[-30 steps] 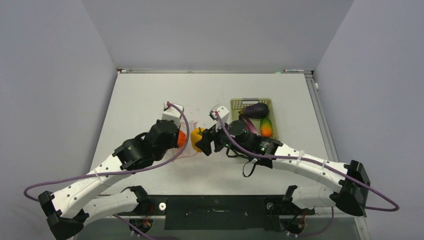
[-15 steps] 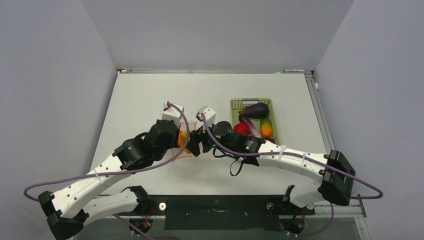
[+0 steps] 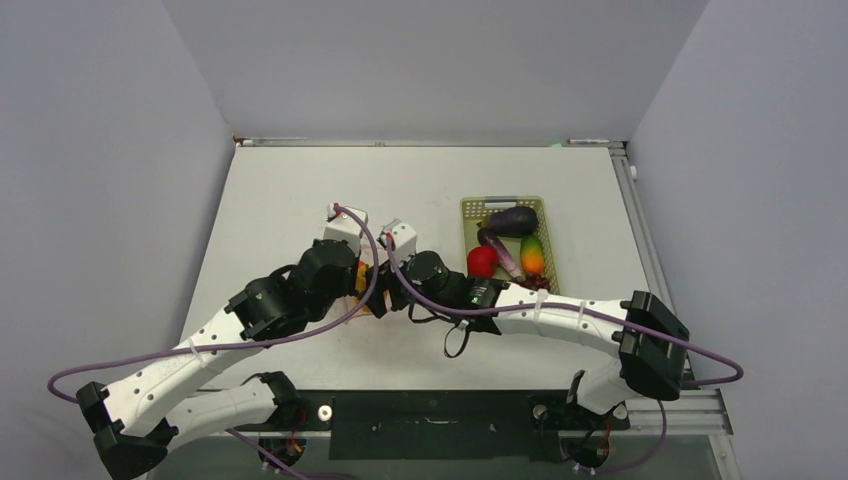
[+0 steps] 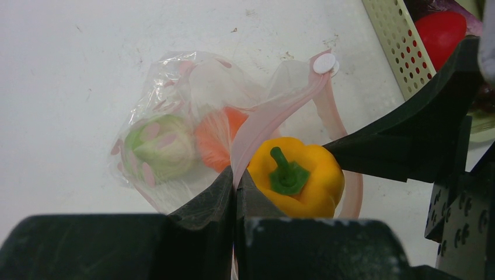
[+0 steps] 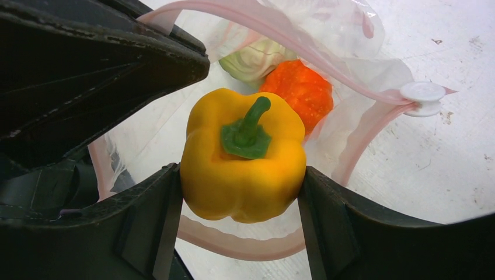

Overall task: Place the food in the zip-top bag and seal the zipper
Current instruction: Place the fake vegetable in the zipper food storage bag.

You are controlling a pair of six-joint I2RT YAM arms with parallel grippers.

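White tabletop [image 3: 290, 200], and the news from the last second: the right claw [image 5: 239, 198], clamped on the yellow pepper [image 5: 242, 157], has slid left until the pepper hangs right at the mouth of the zip-top bag [image 4: 192, 81], so I'd guess letting go comes next. Left claw [image 4: 235, 186] is pinched shut on the pink zipper [image 4: 274, 114] strip just beside it, holding the mouth up. Further in, cabbage [image 4: 160, 146] and orange [image 4: 213, 137] are already bagged; tomato [image 3: 482, 261] and eggplant [image 3: 515, 220] wait in the basket [image 3: 465, 205].

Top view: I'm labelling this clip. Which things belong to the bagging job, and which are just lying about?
Job: zip-top bag, zipper, yellow pepper, orange, cabbage, tomato, eggplant.
Lying about: mesh basket, only holding the waiting food.
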